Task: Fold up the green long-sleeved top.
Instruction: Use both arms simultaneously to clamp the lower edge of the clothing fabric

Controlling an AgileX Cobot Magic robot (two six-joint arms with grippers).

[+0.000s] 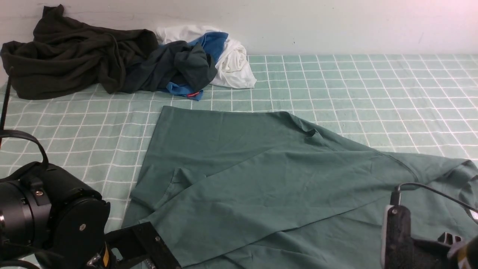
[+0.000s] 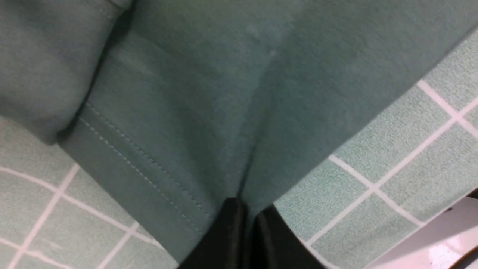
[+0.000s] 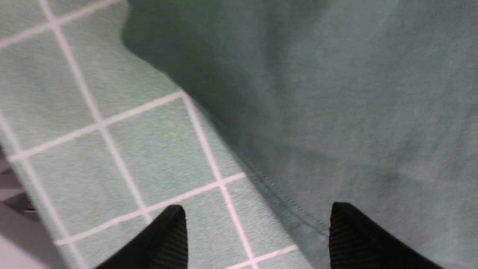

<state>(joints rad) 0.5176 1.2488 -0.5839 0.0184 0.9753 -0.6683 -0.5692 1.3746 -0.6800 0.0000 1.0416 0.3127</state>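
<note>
Here, at the near left of the front view, the left arm's black wrist housing (image 1: 48, 209) fills the corner, and the left gripper (image 2: 246, 209) sits at the near left corner of the green long-sleeved top (image 1: 261, 175). In the left wrist view its two black fingers (image 2: 227, 231) are pressed together. A crease in the teal fabric runs straight down into the seam between them, so the claw is clamped on the top just beside its double-stitched hem (image 2: 142, 164).

Along the far edge by the wall lies a heap of other clothes. From the left these are a crumpled olive-black garment (image 1: 71, 56), a dark grey garment (image 1: 175, 67), a blue garment (image 1: 213, 43) and a white garment (image 1: 235, 67).

The top lies spread on the pale green checked tablecloth (image 1: 354, 86), from left of centre to the right edge. One large flap is folded diagonally over the body. A small fold in the top's edge sits near the middle and a sleeve cuff (image 1: 465, 168) reaches the right edge.

At the near right the right arm (image 1: 399, 235) rises with a black cable (image 1: 433, 188) arching from it. In the right wrist view the right gripper (image 3: 257, 216) has its ribbed fingers (image 3: 168, 231) wide apart and holds nothing. One finger is over the checked cloth and the other over the top, with the stitched edge (image 3: 283, 198) running between them.
</note>
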